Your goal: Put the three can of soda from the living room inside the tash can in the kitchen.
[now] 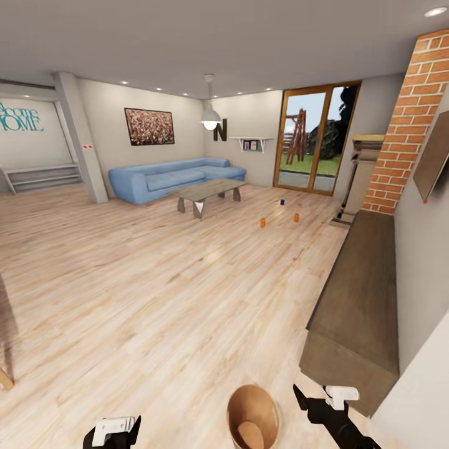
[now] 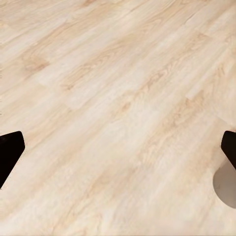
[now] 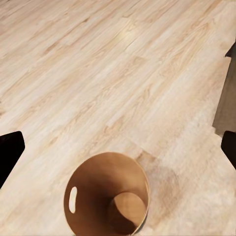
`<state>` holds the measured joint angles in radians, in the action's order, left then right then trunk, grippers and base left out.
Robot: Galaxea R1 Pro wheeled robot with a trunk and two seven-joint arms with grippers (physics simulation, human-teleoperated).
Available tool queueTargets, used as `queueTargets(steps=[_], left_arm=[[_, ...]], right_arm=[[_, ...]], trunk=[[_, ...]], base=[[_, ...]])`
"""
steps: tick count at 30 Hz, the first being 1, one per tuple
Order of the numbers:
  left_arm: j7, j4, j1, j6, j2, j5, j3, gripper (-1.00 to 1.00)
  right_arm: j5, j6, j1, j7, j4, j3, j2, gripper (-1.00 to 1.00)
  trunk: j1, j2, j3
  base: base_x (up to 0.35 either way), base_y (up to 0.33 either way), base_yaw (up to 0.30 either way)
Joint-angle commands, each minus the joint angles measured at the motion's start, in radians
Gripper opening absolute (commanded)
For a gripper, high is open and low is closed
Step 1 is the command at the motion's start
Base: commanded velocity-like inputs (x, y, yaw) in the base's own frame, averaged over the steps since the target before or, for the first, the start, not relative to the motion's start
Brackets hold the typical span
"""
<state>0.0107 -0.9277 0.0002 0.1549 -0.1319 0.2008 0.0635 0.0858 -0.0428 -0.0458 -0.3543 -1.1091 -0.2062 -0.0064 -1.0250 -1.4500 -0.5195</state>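
the floor (image 1: pixel 156 280) is showing pale, faintly glossy wood planks; the tash can (image 3: pixel 105 196) is looking matt brown inside; the chimney (image 1: pixel 408 118) is showing rough red brick.

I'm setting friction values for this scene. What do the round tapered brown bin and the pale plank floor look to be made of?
The round tapered brown bin looks like smooth matte cardboard or moulded plastic: an even tan inner wall, no grain, one slot handle; which one stays open. The pale plank floor looks like light wood or laminate, with visible grain, plank seams and a faint sheen.
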Motion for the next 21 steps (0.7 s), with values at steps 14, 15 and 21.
queueTargets(steps=[14, 15, 21], left_arm=[[0.0, 0.0, 0.0, 0.0, 0.0, 0.0, 0.001, 1.0], [0.0, 0.001, 0.001, 0.001, -0.001, 0.0, 0.001, 1.0], [0.0, 0.001, 0.001, 0.0, 0.0, -0.001, 0.001, 1.0]], right_arm=[[0.001, 0.0, 0.0, -0.001, 0.0, -0.001, -0.001, 1.0], [0.001, 0.0, 0.0, -0.002, 0.0, -0.001, -0.001, 1.0], [0.002, 0.0, 0.0, -0.003, 0.0, -0.001, -0.001, 1.0]], trunk=[[0.0, 0.0, 0.007], [0.0, 0.0, 0.008], [0.0, 0.0, 0.013]], base=[[0.092, 0.262, -0.158], [0.045, 0.09, -0.23], [0.021, -0.044, -0.232]])
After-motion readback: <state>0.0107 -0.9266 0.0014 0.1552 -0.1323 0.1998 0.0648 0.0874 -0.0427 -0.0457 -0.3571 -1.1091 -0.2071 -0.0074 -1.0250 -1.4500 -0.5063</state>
